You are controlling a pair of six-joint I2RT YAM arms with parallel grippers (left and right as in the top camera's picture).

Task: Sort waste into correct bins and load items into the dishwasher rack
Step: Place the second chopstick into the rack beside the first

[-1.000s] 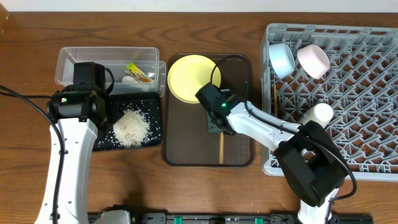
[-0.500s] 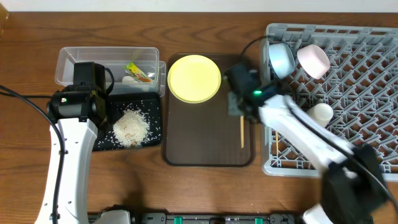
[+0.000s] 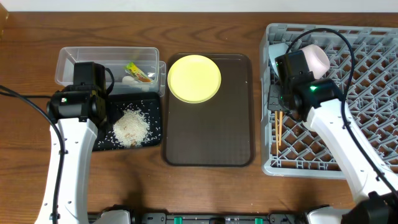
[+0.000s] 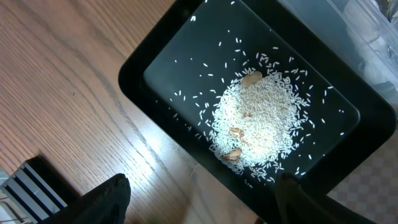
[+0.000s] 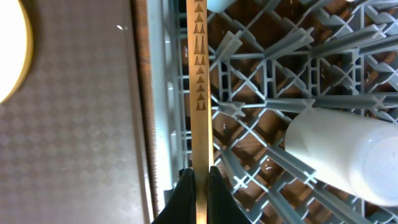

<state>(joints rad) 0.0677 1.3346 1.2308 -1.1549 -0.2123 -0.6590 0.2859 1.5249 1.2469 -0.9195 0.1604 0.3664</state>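
Observation:
My right gripper [image 5: 200, 175] is shut on a thin wooden chopstick [image 5: 199, 81] and holds it over the left edge of the light-grey dishwasher rack [image 3: 367, 118]; the chopstick also shows in the overhead view [image 3: 280, 129]. A small pale cup [image 5: 348, 155] lies in the rack beside it, and a light blue bowl [image 3: 274, 62] and a pink bowl [image 3: 316, 59] sit at the rack's back left. The round yellow plate [image 3: 194, 78] rests on the brown serving tray [image 3: 208, 137]. My left gripper [image 4: 199, 199] is open above the left edge of the black tray [image 4: 155, 68], which holds loose rice [image 4: 258, 124].
The clear tub [image 3: 81, 62] at the back left holds the yellow-green wrapper [image 3: 138, 71] and a white scrap [image 3: 127, 79]. The black tray [image 3: 106, 140] lies just in front of it, left of the serving tray.
My right arm has swung right from the serving tray to the rack's left edge, carrying the chopstick. The left arm has not moved.

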